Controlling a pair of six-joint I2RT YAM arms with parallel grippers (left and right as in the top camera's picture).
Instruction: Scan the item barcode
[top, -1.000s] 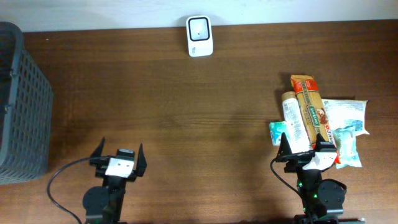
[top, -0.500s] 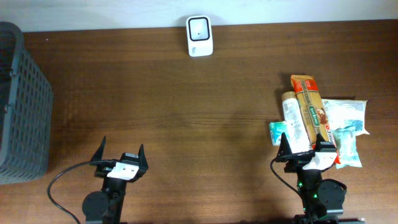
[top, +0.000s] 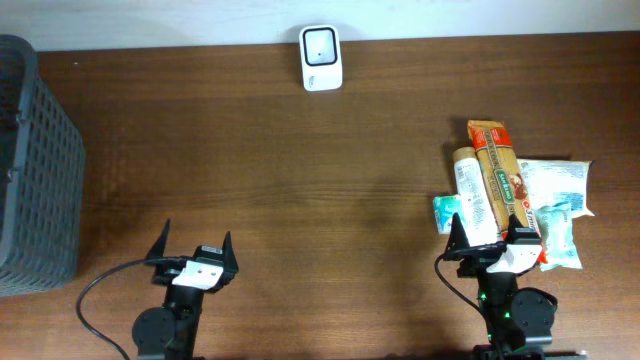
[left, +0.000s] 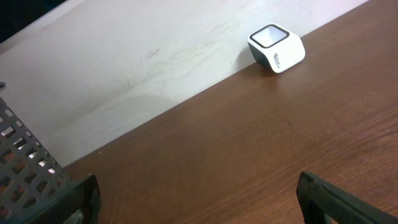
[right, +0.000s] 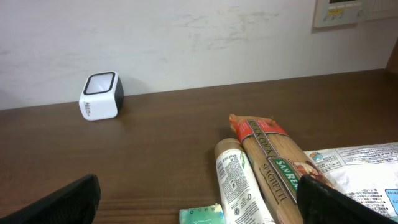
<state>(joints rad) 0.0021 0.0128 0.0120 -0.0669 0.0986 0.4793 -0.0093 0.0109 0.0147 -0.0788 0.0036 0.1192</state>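
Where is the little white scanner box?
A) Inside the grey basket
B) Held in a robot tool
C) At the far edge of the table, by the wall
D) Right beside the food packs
C: the scanner sits alone at the far edge of the table, against the white wall, well apart from the food packs and the grey basket.

One white scanner (top: 321, 58) stands at the far edge of the surface (top: 300, 180). One grey basket (top: 35, 170) sits at its left edge. By the right edge lies one heap of packaged goods, seemingly five since they overlap: one spaghetti packet (top: 500, 165), one cream tube (top: 470, 190), one white pouch (top: 555, 185), one small green packet (top: 444, 212), one pale blue packet (top: 560, 240). Two arms at the near edge: the left end effector (top: 193, 240) and the right end effector (top: 485, 235).
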